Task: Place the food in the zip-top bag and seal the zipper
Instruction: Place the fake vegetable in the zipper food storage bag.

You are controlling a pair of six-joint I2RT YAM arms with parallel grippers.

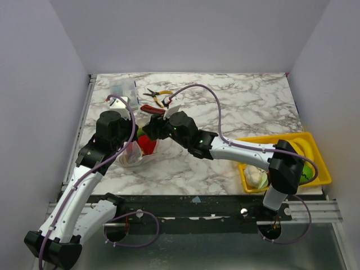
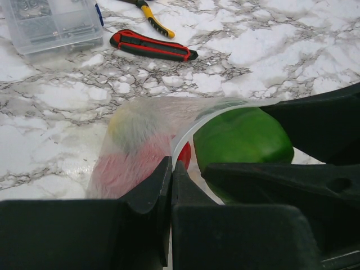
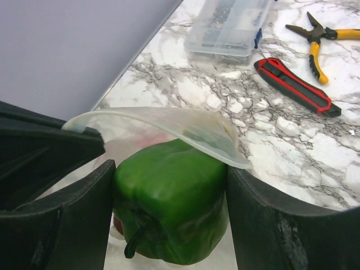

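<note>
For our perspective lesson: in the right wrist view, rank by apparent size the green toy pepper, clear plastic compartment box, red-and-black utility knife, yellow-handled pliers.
1. green toy pepper (nearest camera).
2. clear plastic compartment box.
3. red-and-black utility knife and yellow-handled pliers: too alike; pliers cropped.

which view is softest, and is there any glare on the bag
Left wrist: softest up close, the left end effector a featureless black mass, the food a hazy smear through the zip-top bag, no hard glare. Right wrist: green pepper crisp, with a mild sheen. Top external: even light, soft shadows, the bag partly hidden.
</note>
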